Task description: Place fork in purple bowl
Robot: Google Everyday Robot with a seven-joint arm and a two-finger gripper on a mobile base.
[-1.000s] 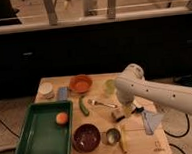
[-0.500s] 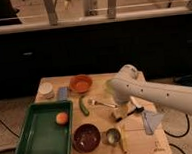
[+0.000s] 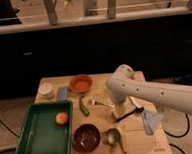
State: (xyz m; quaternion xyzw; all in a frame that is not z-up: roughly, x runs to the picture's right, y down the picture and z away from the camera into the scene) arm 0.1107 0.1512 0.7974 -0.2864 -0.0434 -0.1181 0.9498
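A green tray (image 3: 35, 146) fills the counter's (image 3: 140, 143) left side, with a small orange fruit (image 3: 61, 118) inside it. At 12 o'clock from the tray stand a white cup (image 3: 46, 89) and an orange bowl (image 3: 81, 83). The purple bowl (image 3: 86, 137) sits just beside the tray's right edge, apart from the fork. A green vegetable (image 3: 83, 105) lies at 12 o'clock from this bowl. The fork (image 3: 102, 103) rests flat on the counter at 1 o'clock from the purple bowl, tines toward the vegetable. At 3 o'clock from the bowl stands a metal cup (image 3: 112, 136). The gripper (image 3: 123, 108) is low over the counter at the fork's handle end, at 3 o'clock from it; whether it is open or closed cannot be told.
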